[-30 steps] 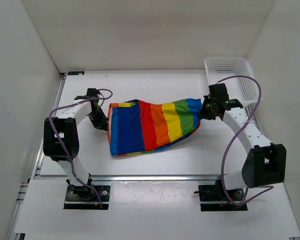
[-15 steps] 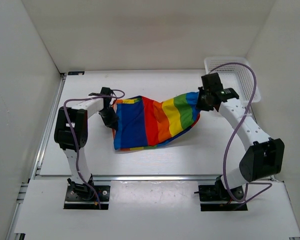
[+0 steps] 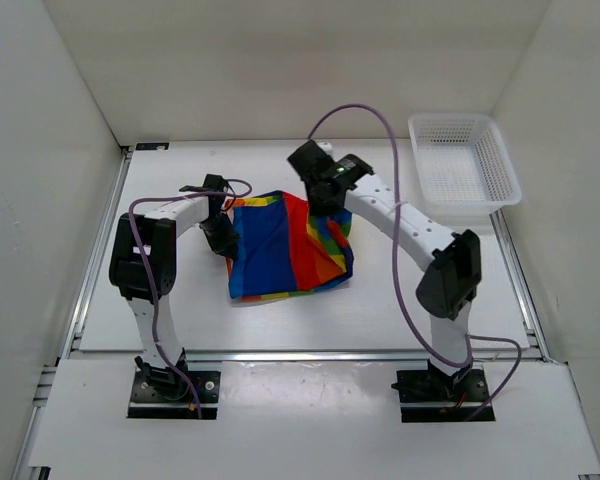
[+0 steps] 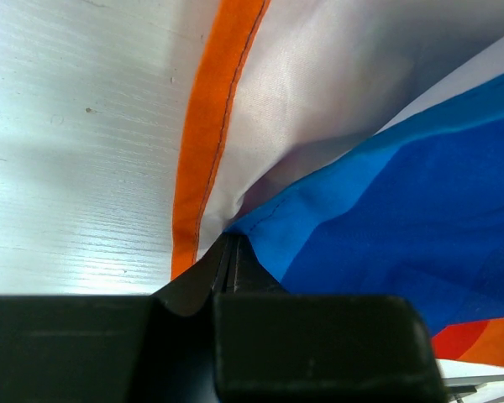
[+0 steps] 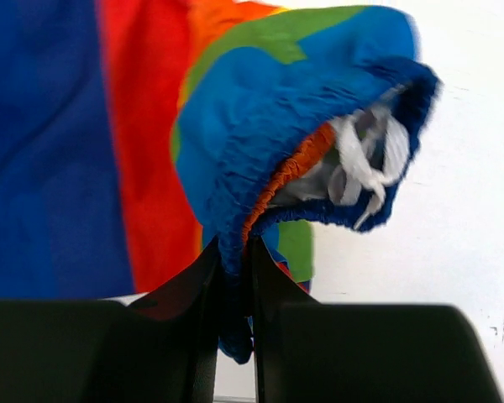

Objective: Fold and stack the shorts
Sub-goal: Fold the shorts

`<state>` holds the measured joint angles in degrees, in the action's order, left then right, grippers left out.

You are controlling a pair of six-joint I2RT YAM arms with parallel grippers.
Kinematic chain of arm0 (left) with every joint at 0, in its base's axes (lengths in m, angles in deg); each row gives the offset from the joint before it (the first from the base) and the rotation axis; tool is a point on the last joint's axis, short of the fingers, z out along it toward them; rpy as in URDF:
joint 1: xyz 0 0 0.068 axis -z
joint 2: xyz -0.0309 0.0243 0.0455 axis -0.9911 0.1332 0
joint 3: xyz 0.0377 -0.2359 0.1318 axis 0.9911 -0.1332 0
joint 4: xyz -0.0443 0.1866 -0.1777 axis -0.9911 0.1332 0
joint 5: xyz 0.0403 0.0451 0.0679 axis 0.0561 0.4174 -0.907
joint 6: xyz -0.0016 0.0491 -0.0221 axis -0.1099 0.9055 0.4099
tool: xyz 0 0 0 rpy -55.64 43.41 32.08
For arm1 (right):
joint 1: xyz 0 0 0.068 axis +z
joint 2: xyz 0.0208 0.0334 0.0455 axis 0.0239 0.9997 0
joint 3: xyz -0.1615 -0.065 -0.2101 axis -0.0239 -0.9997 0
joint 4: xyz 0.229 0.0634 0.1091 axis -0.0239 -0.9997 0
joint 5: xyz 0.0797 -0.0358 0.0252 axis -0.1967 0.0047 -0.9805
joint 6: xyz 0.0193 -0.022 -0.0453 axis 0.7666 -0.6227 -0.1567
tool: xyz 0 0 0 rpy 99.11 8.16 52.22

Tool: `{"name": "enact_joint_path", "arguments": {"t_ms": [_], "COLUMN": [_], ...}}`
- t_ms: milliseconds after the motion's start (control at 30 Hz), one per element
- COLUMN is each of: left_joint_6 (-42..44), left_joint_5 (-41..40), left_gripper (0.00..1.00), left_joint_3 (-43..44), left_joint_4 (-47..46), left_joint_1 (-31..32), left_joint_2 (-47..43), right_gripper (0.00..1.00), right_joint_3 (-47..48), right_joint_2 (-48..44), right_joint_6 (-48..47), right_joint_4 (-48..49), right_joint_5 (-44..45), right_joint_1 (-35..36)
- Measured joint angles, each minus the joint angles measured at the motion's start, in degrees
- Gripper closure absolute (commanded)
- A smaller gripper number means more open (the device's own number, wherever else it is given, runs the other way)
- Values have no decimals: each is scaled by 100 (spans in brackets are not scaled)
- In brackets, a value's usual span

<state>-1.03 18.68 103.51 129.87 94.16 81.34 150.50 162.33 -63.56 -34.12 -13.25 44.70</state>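
The rainbow-striped shorts (image 3: 280,250) lie in the middle of the table, partly folded over themselves. My left gripper (image 3: 223,238) is shut on the shorts' left edge; in the left wrist view its jaws (image 4: 231,252) pinch the blue cloth beside an orange hem (image 4: 203,143). My right gripper (image 3: 325,197) is shut on the blue elastic waistband (image 5: 235,243) and holds it up over the shorts' middle. The waistband's white drawstring (image 5: 361,164) hangs loose.
A white mesh basket (image 3: 464,165) stands at the back right of the table. White walls close in the left, right and back sides. A metal rail (image 3: 280,355) runs along the near edge.
My right gripper has swung far left with the waistband, folding the green and yellow end over the red and blue part. My left gripper has held still over the last half second.
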Motion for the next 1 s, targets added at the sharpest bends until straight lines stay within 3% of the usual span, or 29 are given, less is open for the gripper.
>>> {"name": "enact_joint_path", "arguments": {"t_ms": [333, 700, 1000], "left_joint_6": [0, -4, -42], "left_joint_5": [2, 2, 0], "left_gripper": [90, 90, 90], "left_joint_3": [0, 0, 0], "left_joint_4": [0, 0, 2], "left_joint_1": [0, 0, -4], "left_joint_2": [0, 0, 0], "right_gripper": [100, 100, 100], "right_joint_3": [1873, 2120, 2253], "right_joint_2": [1329, 1528, 1567], "right_joint_6": [-142, -382, -525], "right_joint_4": [-282, -168, 391], "right_joint_5": [22, -273, -1036], "right_joint_1": [1060, 1320, 1294]}}
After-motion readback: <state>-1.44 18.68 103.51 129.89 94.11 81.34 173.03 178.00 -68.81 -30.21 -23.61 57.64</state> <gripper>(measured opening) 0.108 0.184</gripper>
